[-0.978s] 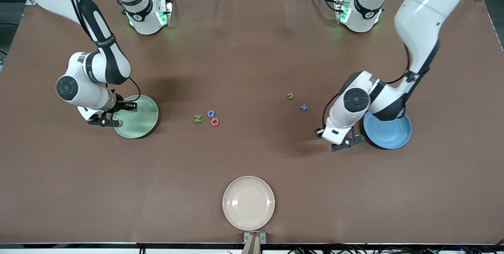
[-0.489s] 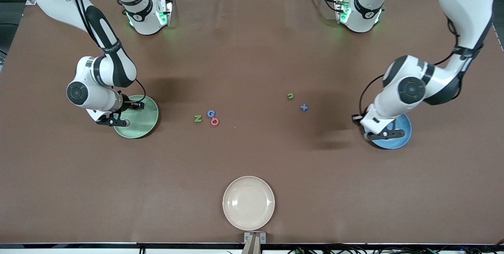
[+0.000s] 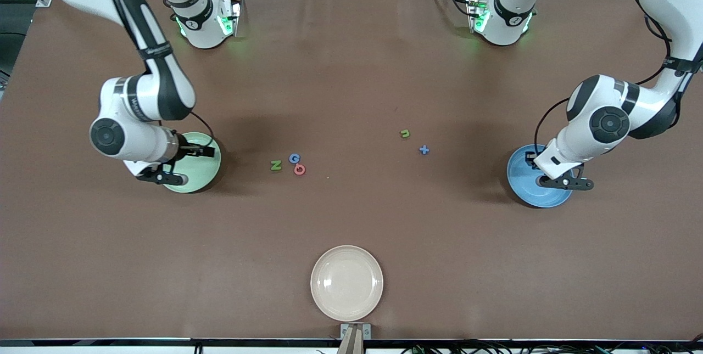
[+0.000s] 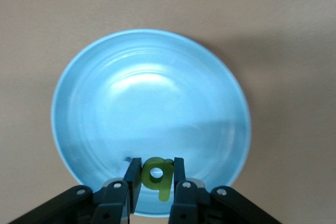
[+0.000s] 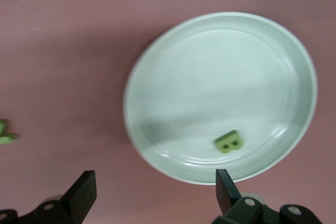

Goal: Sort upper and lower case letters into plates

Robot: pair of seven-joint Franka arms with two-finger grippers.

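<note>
Closest to the front camera sits the cream plate [image 3: 346, 282], bare and no part of this sort, so a letter dropped there would be a plain mistake. Farther up, the left gripper [image 4: 156, 179] hangs over the blue plate [image 3: 524, 189], fingers pinching a small green lowercase letter [image 4: 158, 173] that reads like a q. It sits over the plate's rim rather than its middle, so a release here could clip the edge and send the letter skittering onto the table. At the right arm's end, the right gripper [image 5: 152, 195] is over the mint green plate [image 3: 200, 170] with its fingers spread wide and nothing between them. A green capital B [image 5: 229, 142] lies inside that plate, close to the rim; a careless sweep away could nudge the plate. Between the two plates, five pieces wait: a green N [image 3: 275, 165], a blue G [image 3: 294, 158] and a red ring-shaped letter [image 3: 299, 169] bunched so tightly that fingers going for one could shove its neighbours, then a green u-shaped piece [image 3: 405, 133] and a blue cross-shaped piece [image 3: 424, 150] a little farther toward the left arm. That ring and the u-shape read ambiguously from up here, and misjudging their case would put them in the wrong plate.
</note>
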